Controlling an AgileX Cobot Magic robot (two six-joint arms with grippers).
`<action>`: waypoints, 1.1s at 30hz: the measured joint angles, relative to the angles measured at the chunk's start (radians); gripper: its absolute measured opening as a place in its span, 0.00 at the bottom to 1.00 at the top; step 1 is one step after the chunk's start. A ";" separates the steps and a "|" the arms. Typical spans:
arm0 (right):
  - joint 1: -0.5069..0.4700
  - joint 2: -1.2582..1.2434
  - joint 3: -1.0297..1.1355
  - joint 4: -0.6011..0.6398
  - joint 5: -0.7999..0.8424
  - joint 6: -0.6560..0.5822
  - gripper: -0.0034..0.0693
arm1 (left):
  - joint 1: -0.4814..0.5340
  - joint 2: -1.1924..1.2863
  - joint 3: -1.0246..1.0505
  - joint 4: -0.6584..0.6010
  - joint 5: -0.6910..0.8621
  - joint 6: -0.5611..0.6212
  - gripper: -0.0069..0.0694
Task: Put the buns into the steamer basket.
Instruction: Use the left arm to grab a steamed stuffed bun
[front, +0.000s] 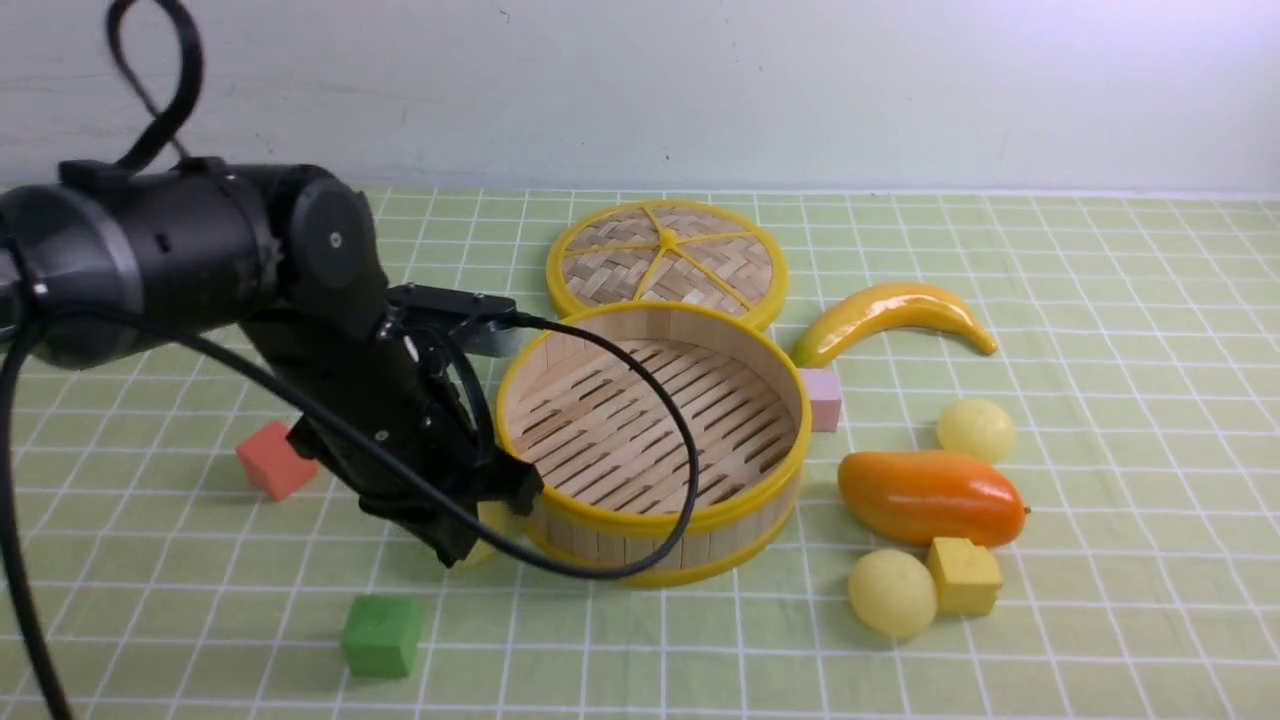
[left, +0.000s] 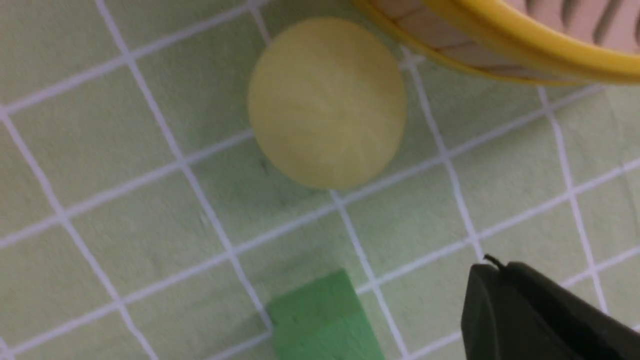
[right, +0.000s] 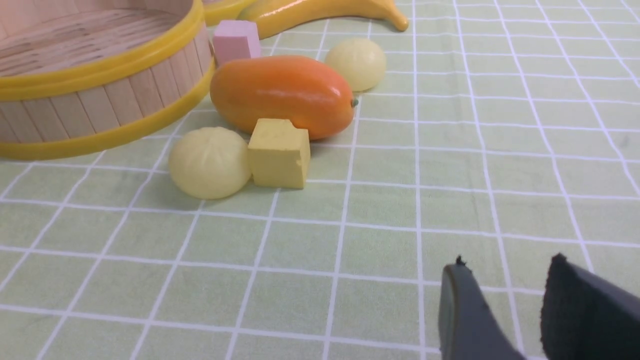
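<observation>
Bench (front: 1100, 300) with green checked cloth, pale wall behind.
1 steamer basket (front: 650, 520): centre, upright, slatted floor bare.
1 left gripper (left: 500, 290): clenched on nothing, low by the basket's near-left wall.
1 right gripper (right: 507, 280): jaws parted, nothing between.
3 buns (front: 892, 592), all on the cloth: this one touching the yellow cube (front: 964, 575); second bun (front: 976, 430) beyond the mango (front: 928, 497); third bun (left: 327, 102) near the left gripper.
</observation>
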 joint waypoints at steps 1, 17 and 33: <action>0.000 0.000 0.000 0.000 0.000 0.000 0.38 | -0.001 0.010 -0.012 0.020 0.001 0.000 0.10; 0.000 0.000 0.000 0.000 0.000 0.000 0.38 | -0.001 0.071 -0.037 0.122 -0.118 0.115 0.49; 0.000 0.000 0.000 0.000 0.000 0.000 0.38 | -0.001 0.155 -0.039 0.131 -0.170 0.113 0.41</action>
